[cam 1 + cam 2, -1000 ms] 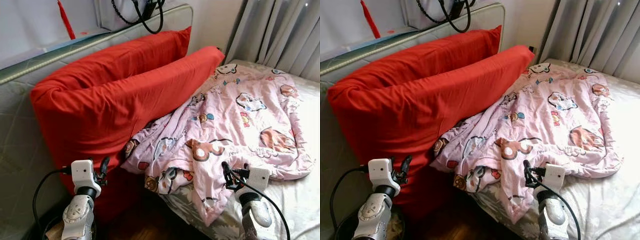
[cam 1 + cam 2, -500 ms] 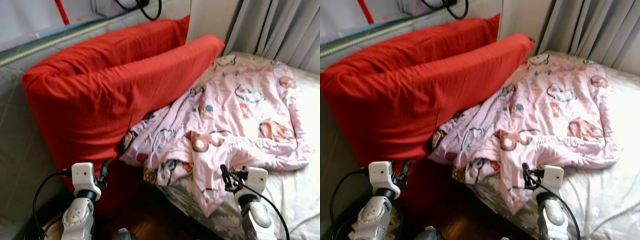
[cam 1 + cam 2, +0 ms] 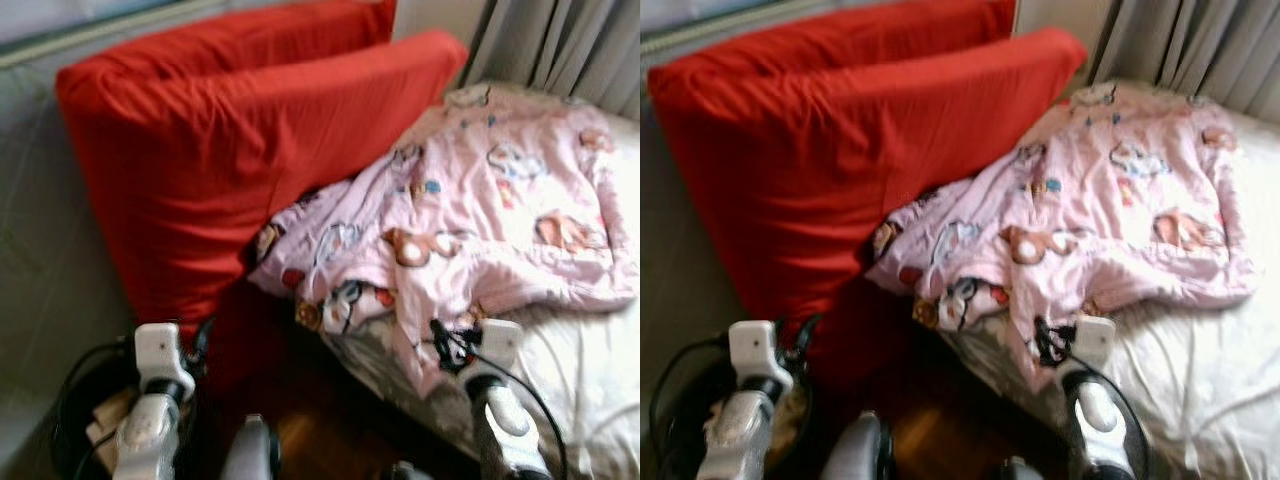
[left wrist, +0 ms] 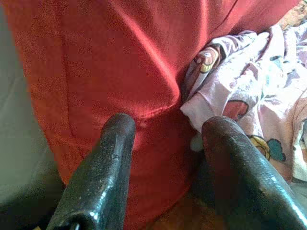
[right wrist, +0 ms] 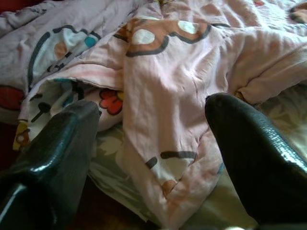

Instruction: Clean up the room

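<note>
Right wrist view — pink cartoon-print blanket (image 5: 192,72) lies rumpled, right end effector (image 5: 151,120) spread apart before it.

The robot has two shiny silver arms. Each arm ends in a white box with a black cable looping out of it. The left gripper (image 4: 165,143) and right gripper (image 5: 151,122) have thick, glossy black fingers

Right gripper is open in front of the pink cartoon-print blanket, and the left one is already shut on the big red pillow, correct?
Not quite. The left gripper is open too, its black fingers apart before the big red pillow; the left wrist view shows it. The right gripper is indeed open in front of the pink cartoon-print blanket.
</note>
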Available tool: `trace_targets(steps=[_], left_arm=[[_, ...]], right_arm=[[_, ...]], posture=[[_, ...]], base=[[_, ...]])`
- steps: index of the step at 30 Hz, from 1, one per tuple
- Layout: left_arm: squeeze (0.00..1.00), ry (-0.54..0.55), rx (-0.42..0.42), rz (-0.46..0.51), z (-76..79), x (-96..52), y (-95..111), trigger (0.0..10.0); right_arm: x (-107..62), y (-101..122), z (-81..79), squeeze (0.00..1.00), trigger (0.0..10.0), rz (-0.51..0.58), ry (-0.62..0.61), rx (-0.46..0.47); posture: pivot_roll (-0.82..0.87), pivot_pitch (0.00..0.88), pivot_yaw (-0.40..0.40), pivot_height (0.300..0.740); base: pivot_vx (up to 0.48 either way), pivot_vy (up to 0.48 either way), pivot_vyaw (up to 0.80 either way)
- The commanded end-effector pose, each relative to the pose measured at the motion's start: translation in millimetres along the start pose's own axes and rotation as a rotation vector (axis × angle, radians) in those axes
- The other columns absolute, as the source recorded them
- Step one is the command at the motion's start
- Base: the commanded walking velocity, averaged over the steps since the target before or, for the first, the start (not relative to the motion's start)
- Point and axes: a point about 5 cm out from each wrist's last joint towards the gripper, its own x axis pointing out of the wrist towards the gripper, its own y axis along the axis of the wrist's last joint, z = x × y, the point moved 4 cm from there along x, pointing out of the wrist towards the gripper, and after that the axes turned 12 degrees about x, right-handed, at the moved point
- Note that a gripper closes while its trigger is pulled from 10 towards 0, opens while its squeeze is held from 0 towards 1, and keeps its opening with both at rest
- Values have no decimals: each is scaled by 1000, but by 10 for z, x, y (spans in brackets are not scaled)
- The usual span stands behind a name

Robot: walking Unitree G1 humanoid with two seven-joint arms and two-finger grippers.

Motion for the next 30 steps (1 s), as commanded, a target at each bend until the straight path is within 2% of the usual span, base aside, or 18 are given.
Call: trace_targets(steps=[1, 8, 11, 26, 30], left_arm=[[0, -3, -6, 4, 13, 7, 12, 10000], [0, 3, -6, 0, -2, -45, -14, 10000], [0, -18, -3, -4, 41, -39, -18, 10000], [0, -5, 4, 33, -12, -22, 92, 10000], [0, -3, 0, 31, 1, -37, 84, 10000]], right_arm=[[-10, 3, 57, 0, 10000, -3, -19, -2], [-35, -53, 58, 0, 10000, -30, -6, -23], [-31, 2, 83, 0, 10000, -2, -12, -11], [8, 84, 113, 0, 10000, 1, -6, -33], [-17, 82, 136, 0, 10000, 14, -11, -20]], posture=[[52, 125, -45, 632], [45, 148, -47, 632], [38, 154, -48, 609], [48, 175, -52, 609], [49, 161, -52, 585]], base=[[0, 0, 0], [0, 0, 0], [0, 0, 0], [0, 0, 0], [0, 0, 0]])
